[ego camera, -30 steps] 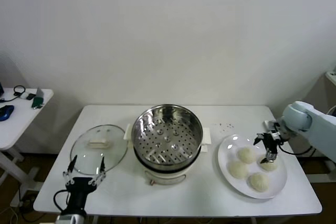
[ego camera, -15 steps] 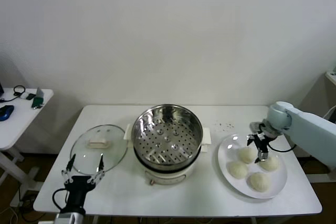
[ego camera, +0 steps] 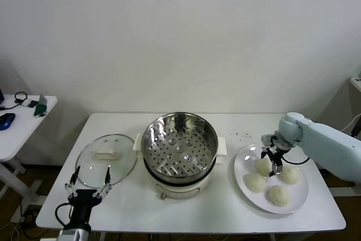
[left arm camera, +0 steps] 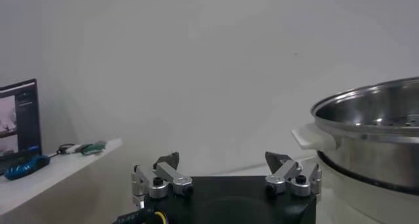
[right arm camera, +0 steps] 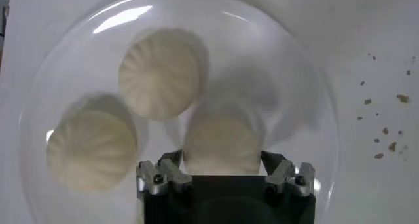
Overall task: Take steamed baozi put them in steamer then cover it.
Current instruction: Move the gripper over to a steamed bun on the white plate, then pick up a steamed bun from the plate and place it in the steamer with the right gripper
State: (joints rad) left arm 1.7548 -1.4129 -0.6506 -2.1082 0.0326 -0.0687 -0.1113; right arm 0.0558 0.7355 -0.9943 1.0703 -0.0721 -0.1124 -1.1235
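Observation:
Four pale baozi lie on a white plate (ego camera: 241, 167) at the right of the table. My right gripper (ego camera: 273, 162) is open and is at the rearmost bun. In the right wrist view that bun (right arm camera: 222, 140) sits between the open fingers (right arm camera: 169, 168) of my right gripper (right arm camera: 222, 165), with two more buns (right arm camera: 159, 73) (right arm camera: 91, 149) beyond it. The steel steamer (ego camera: 179, 142) stands empty at the centre on its white base. The glass cover (ego camera: 106, 153) lies flat to its left. My left gripper (ego camera: 88, 184) is open and parked in front of the cover.
A few crumbs (ego camera: 243, 135) lie behind the plate. A small side table (ego camera: 20, 119) with devices stands off to the left. In the left wrist view my left gripper (left arm camera: 222, 165) faces the wall, with the steamer's rim (left arm camera: 373, 114) beside it.
My right gripper has moved left across the plate, from the far-right bun to the rearmost bun. The left arm has barely moved.

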